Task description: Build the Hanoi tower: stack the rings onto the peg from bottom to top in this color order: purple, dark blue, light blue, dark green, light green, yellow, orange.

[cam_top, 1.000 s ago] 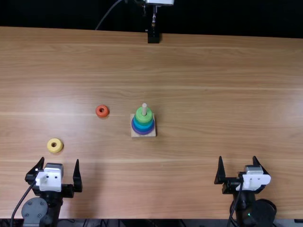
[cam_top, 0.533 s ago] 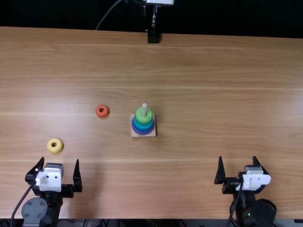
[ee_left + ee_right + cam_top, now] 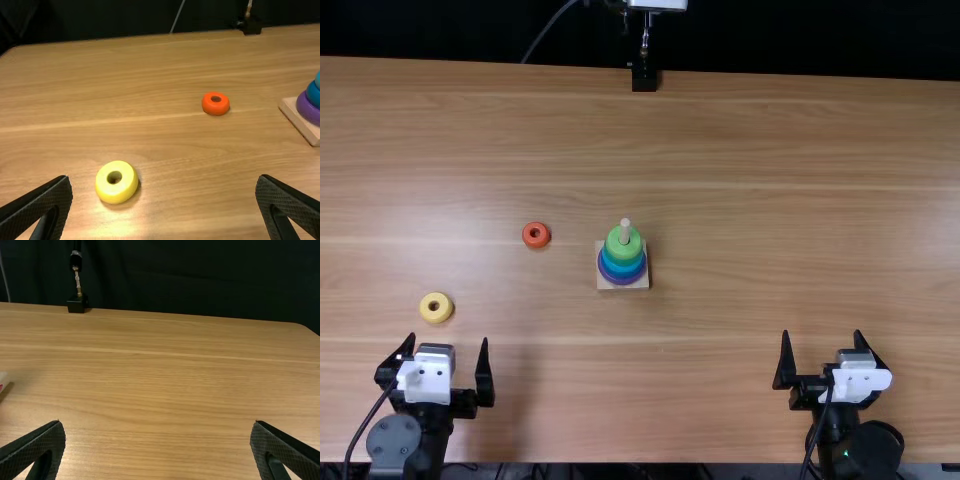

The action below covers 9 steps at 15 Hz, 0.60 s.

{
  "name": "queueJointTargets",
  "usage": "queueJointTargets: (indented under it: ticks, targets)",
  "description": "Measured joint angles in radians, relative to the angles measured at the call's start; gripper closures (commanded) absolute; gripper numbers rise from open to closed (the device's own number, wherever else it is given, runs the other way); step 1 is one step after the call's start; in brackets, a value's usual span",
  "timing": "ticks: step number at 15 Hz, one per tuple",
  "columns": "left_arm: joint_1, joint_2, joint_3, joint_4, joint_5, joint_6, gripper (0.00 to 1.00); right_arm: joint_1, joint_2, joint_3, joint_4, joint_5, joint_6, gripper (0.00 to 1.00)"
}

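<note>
Yellow ring (image 3: 122, 192) lies flat on the desk (image 3: 770, 200), hole up, a little beyond the left hand (image 3: 446, 337) and well apart from the peg (image 3: 625, 228). It looks like painted wood: light, stiff, not easily broken, though the rounded, glossy side might slip if pinched too high. I'd take it across its full width, fingers low on opposite sides, leaving the hole open so the peg can pass through. The left hand stands wide and holds nothing; the right hand (image 3: 822, 332) is also wide and bare, far over on its own side.

Orange ring (image 3: 217, 107) is smaller, so its grip wants more care; it lies between the yellow one and the base (image 3: 604, 285), farther back, touching neither. Both can be reached from all sides. The light green ring (image 3: 624, 252) sits uppermost on the peg, with bare peg above it. Yellow should go next, then orange, each lifted clear of the peg's tip and lowered level; a tilted ring could catch or nudge the base. Desk edges look far enough off to be no trouble.
</note>
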Motion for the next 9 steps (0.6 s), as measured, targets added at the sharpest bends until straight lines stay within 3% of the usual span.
queueJointTargets:
  ticks: [2,7,9]
  targets:
    - [0.028,0.114,0.050,-0.039,0.001,0.000,0.00,0.000,0.000,0.000,-0.001,0.000,0.000,0.00]
    - [0.087,0.440,0.425,-0.050,0.008,0.000,0.00,0.000,0.000,0.001,-0.001,-0.001,0.000,0.00]
    - [0.158,0.592,0.546,-0.141,0.011,0.000,0.00,0.000,0.000,0.001,-0.001,0.000,0.001,0.00]
